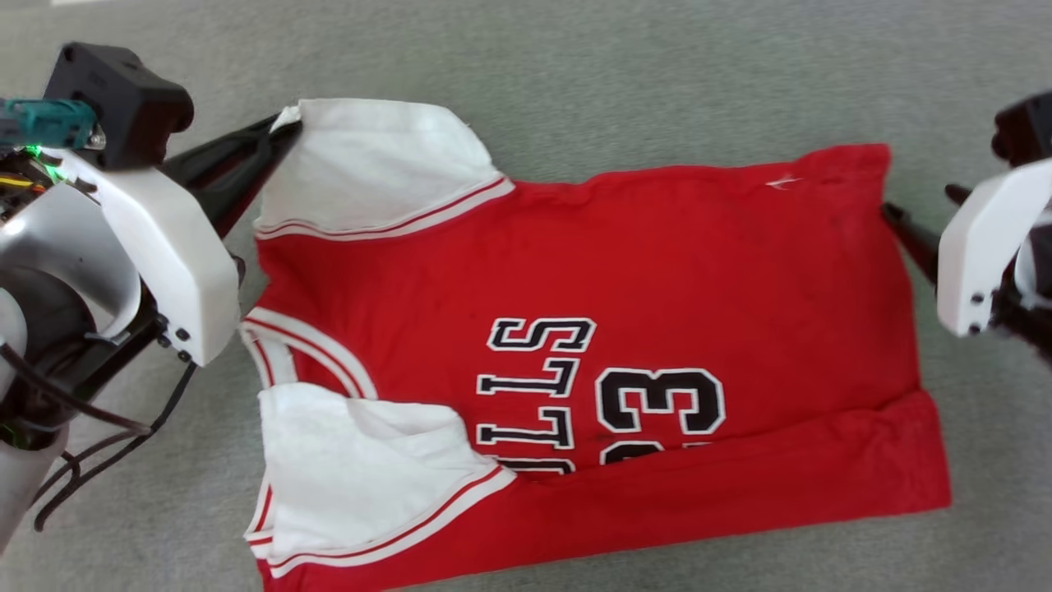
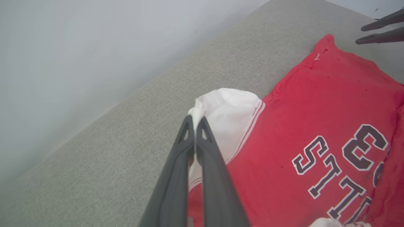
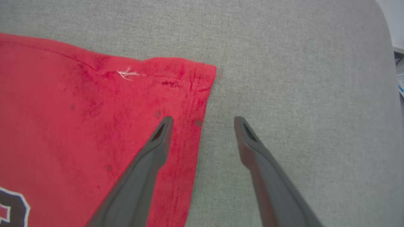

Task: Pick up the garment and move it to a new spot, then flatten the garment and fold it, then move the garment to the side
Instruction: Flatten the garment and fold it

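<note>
The garment [image 1: 657, 271], a red jersey T-shirt with white sleeves and black numerals, lies spread on the grey surface with its collar to the left and hem to the right. Its near long side is folded over the lettering. My left gripper [image 1: 279, 136] is shut on the outer corner of the far white sleeve [image 2: 230, 110], its fingertips [image 2: 202, 124] pinching the cloth. My right gripper [image 3: 203, 121] stands open at the far hem corner [image 3: 195, 75], one finger over the red cloth and the other over bare surface. It also shows at the hem in the head view [image 1: 908, 222].
The grey fabric surface [image 1: 575, 74] runs all around the shirt. A pale wall [image 2: 63, 63] rises along its far side. At the right, the surface ends in an edge [image 3: 389, 63] with small items beyond it.
</note>
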{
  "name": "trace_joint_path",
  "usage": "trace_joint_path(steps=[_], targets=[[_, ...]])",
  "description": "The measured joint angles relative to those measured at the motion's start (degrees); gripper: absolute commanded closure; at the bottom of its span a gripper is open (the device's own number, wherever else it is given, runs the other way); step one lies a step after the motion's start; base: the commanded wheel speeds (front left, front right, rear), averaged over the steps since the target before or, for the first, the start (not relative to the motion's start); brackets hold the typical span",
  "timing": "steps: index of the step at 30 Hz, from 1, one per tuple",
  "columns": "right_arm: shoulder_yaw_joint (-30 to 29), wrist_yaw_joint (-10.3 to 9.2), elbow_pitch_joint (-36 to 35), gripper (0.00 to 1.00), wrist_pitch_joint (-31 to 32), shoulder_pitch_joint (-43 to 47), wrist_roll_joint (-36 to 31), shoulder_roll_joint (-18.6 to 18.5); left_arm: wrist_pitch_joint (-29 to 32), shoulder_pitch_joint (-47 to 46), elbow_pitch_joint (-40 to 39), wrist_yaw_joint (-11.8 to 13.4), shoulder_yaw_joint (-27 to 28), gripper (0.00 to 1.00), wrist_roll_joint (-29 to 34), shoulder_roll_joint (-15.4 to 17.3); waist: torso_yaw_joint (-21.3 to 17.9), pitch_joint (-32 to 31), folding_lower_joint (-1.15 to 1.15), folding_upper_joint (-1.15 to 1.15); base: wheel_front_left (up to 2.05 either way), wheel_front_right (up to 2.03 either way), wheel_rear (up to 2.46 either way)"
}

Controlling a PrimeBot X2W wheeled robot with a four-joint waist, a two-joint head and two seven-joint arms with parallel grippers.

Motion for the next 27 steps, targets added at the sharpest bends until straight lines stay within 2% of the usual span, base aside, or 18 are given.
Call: trace_joint_path(steps=[10,19,20,21,22,23,27], targets=[[3.38,-0.01,13.16,0.00,2.46,-9.33,-1.40,-0.94,-1.35,-1.71,-2.22,-0.56,-1.51,1.00,0.74,-1.33,4.09,2.56,0.00,0.00,0.00,0.00,0.00],[10.34,-0.03,18.23,0.00,0.40,-12.28,-0.78,-2.89,-2.22,-2.04,-2.09,-0.75,-2.30,1.00,0.99,-1.71,5.46,3.51,0.00,0.00,0.00,0.00,0.00],[11.03,-0.03,18.66,0.04,0.03,-12.52,-0.49,-3.15,-2.27,-2.00,-2.05,-0.75,-2.40,1.00,0.99,-1.82,5.52,3.57,0.00,0.00,0.00,0.00,0.00],[11.54,-0.04,19.15,0.55,-0.51,-12.71,-0.34,-3.30,-2.29,-1.93,-1.98,-0.75,-2.47,1.00,0.99,-1.85,5.56,3.61,0.00,0.00,0.00,0.00,0.00],[12.02,-0.03,19.65,0.89,-1.14,-12.88,-0.34,-3.41,-2.37,-1.84,-1.87,-0.75,-2.52,1.00,0.99,-1.90,5.59,3.60,0.00,0.00,0.00,0.00,0.00],[12.55,-0.03,20.14,1.00,-2.00,-13.09,-0.35,-3.46,-2.56,-1.76,-1.71,-0.75,-2.61,1.00,1.01,-1.94,5.61,3.54,0.00,0.00,0.00,0.00,0.00],[12.58,0.00,22.80,1.00,-6.55,-13.77,0.57,-2.56,-3.16,-0.87,-0.67,-0.74,-2.97,1.00,1.02,-2.07,5.53,2.71,0.00,0.00,0.00,0.00,0.00]])
